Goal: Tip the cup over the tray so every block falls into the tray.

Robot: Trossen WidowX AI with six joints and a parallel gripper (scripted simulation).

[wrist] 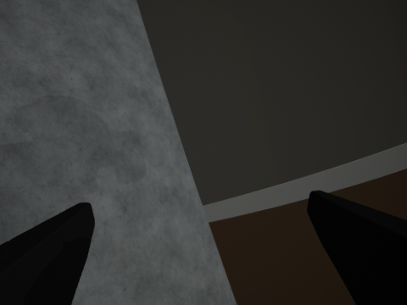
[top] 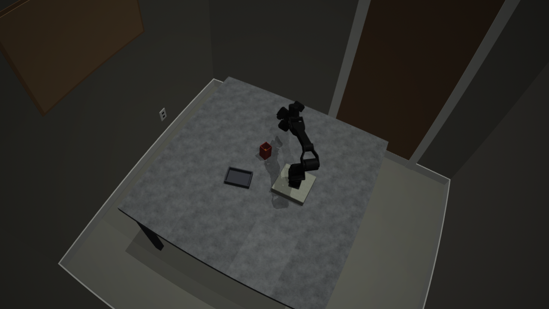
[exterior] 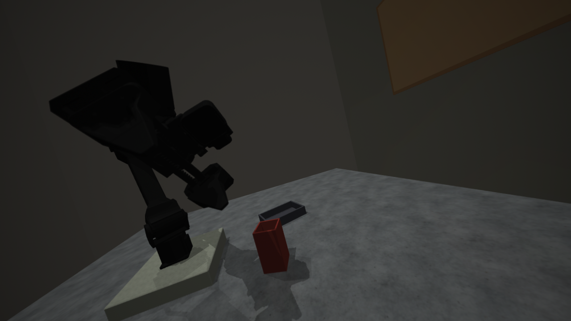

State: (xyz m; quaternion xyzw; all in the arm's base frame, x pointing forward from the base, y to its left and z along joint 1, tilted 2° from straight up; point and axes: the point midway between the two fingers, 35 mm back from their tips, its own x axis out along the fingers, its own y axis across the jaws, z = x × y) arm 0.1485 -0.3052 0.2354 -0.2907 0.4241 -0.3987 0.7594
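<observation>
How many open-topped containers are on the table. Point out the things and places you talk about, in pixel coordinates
2: a red square-sided cup (top: 265,152) (exterior: 273,252) and a shallow dark rectangular tray (top: 251,180) (exterior: 294,216) beyond it in the exterior view.

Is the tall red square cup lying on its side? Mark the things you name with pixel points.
No, the tall red square cup (top: 265,152) (exterior: 273,252) stands upright on the grey table (top: 215,207) (exterior: 399,247), its open top facing up.

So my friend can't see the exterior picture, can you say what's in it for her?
A red cup stands upright on a grey table, with a shallow dark tray behind it. To the left, a black robot arm rises from a pale base block, its open jaws above the table.
</observation>
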